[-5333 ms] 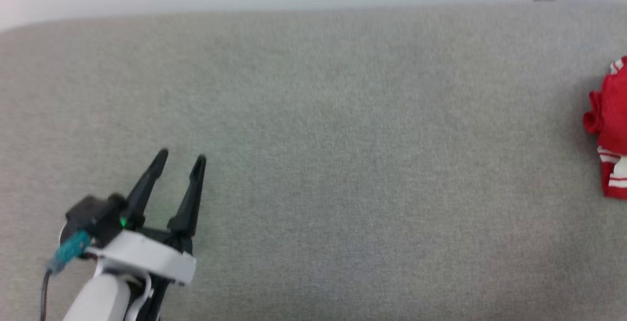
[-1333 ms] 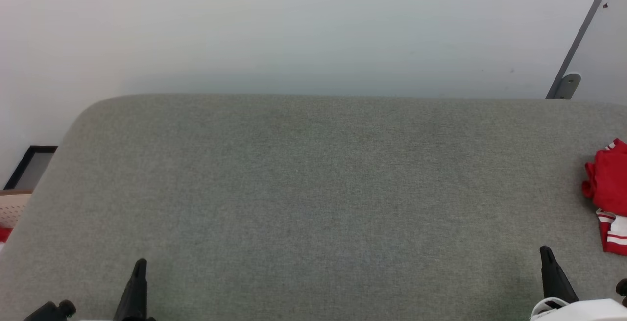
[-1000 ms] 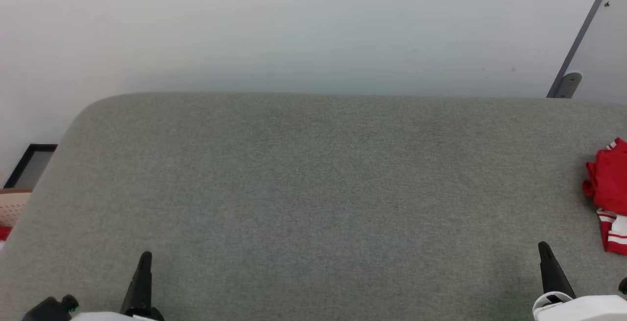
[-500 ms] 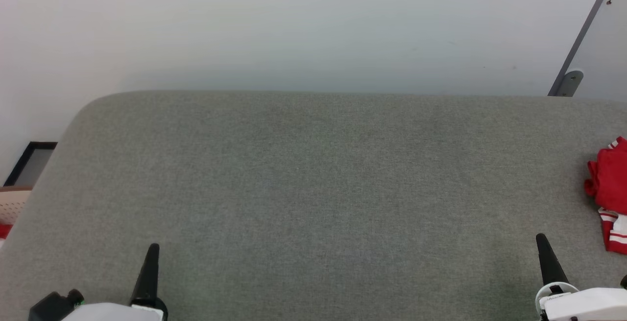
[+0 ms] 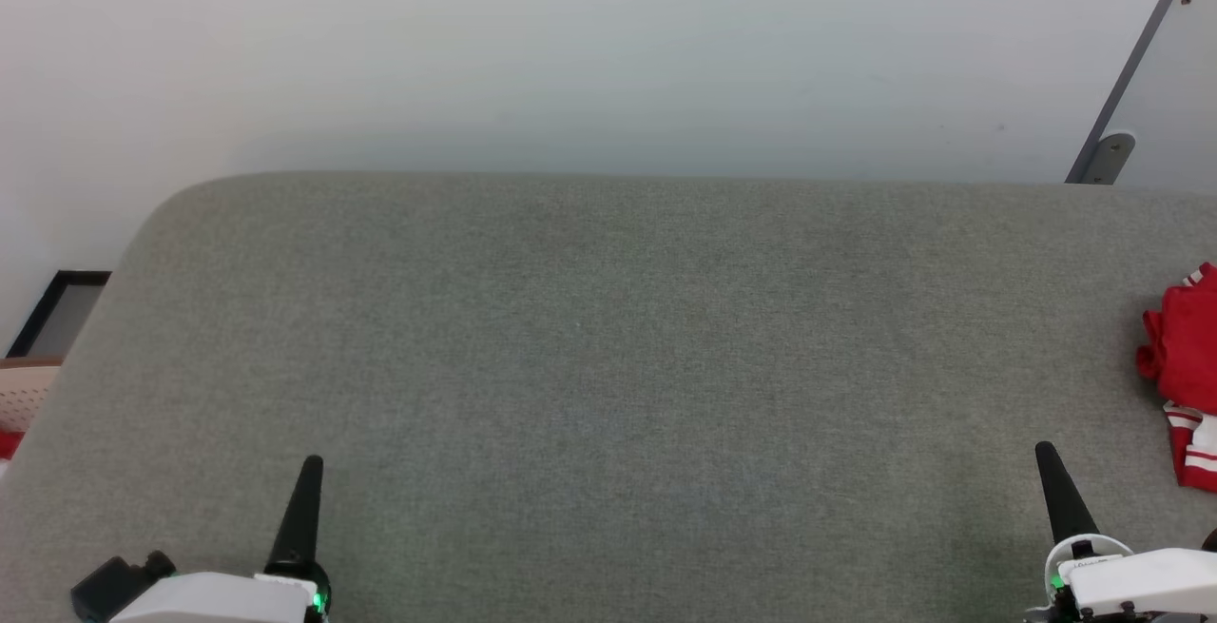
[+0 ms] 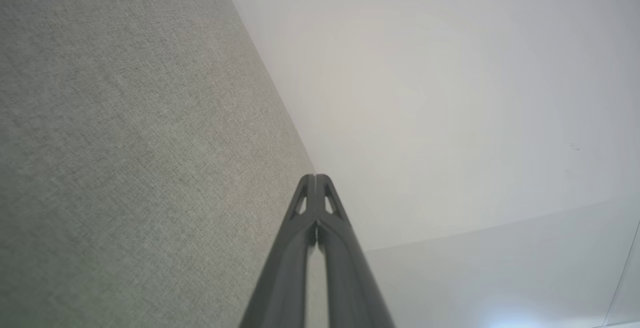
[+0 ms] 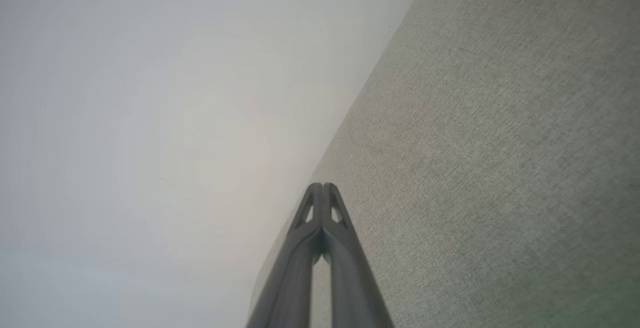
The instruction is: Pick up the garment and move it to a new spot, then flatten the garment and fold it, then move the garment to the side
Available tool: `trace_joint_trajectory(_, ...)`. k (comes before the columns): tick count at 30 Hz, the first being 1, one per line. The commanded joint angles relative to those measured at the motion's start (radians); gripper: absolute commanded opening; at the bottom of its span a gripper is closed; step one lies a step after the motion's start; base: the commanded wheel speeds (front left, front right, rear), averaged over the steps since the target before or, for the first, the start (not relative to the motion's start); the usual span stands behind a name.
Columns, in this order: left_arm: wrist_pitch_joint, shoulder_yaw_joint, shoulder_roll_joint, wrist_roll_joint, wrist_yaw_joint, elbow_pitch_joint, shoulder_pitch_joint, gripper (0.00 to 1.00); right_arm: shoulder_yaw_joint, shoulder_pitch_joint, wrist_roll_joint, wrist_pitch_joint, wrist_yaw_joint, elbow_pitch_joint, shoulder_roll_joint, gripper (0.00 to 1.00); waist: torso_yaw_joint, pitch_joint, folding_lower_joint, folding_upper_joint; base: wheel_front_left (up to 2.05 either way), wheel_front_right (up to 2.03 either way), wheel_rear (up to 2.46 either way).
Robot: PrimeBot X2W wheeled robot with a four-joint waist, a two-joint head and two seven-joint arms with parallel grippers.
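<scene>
With the left end effector and right end effector closed and empty at the frame's bottom, the garment lies bunched at the grey bench's right edge, so the move aside looks finished, needing no further grasp.

The garment is cut by the head view's right edge. The left tool and right tool are cropped below.

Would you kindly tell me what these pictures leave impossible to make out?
Small red jersey shirt with striped trim: the head view's right edge cuts it off, so its print and full outline cannot be told.
Beige perforated basket: the head view's left edge and the grey fabric surface hide most of it.
</scene>
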Motion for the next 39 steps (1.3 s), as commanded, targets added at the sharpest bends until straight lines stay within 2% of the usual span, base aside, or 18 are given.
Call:
trace_joint_trajectory(1, 0.006, 0.007, 0.000, -0.020, -0.003, -0.003, -0.020, 0.00, -0.007, -0.026, 0.027, 0.008, -0.001, -0.010, 0.002, 0.00, 0.000, 0.001, 0.0000, 0.0000, 0.00, 0.00, 0.00)
trace_joint_trajectory(39, 0.088, 0.029, -0.068, -0.249, -0.005, 0.019, -0.082, 0.00, -0.016, -0.056, 0.336, 0.087, -0.001, -0.018, 0.022, 0.00, 0.004, 0.016, 0.0000, 0.0000, 0.00, 0.00, 0.00)
